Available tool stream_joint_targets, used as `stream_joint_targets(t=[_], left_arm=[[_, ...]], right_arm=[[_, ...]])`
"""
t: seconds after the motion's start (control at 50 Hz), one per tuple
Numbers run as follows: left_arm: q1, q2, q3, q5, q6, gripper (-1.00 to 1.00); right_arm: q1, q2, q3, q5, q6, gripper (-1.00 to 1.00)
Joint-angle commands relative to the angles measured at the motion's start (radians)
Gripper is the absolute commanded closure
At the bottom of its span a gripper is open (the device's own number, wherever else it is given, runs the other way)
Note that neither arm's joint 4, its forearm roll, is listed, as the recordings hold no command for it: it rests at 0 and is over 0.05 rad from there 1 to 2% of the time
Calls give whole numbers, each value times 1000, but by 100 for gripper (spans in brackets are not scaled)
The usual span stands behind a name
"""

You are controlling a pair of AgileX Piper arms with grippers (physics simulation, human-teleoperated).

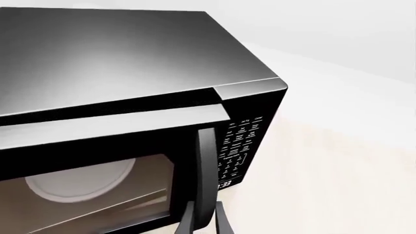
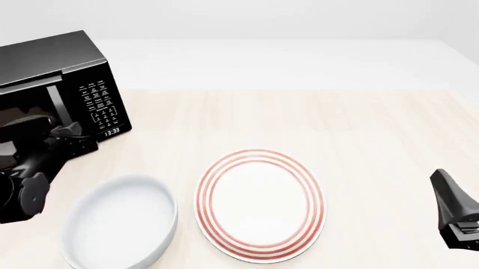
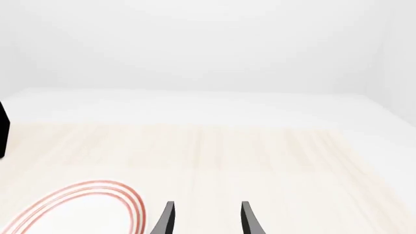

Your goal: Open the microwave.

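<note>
Black microwave [image 2: 56, 84] sits at the worktop's [image 2: 299, 117] far left, door ajar; left gripper [image 1: 202, 222] is clamped on the bar handle [image 1: 206, 161]. Right gripper [image 3: 204, 219] idles apart. Risk: a straight pull fights the hinge arc, so the fingers slip off.

A white plate with red rings [image 2: 261, 203] lies flat on the pale wooden table [image 2: 359, 129], toward its near edge. Just beside the plate, on its left and nearly touching its rim, stands a plain white bowl [image 2: 120, 222], deeper than the plate.
</note>
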Motion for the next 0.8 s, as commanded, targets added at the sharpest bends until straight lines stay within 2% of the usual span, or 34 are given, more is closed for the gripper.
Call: stream_joint_targets(t=[0.02, 0.8], left_arm=[[-51, -42, 4, -26, -23, 100], [-101, -100, 50, -23, -37, 100]], right_arm=[[1, -3, 0, 3, 0, -100], [0, -3, 0, 1, -2, -100]])
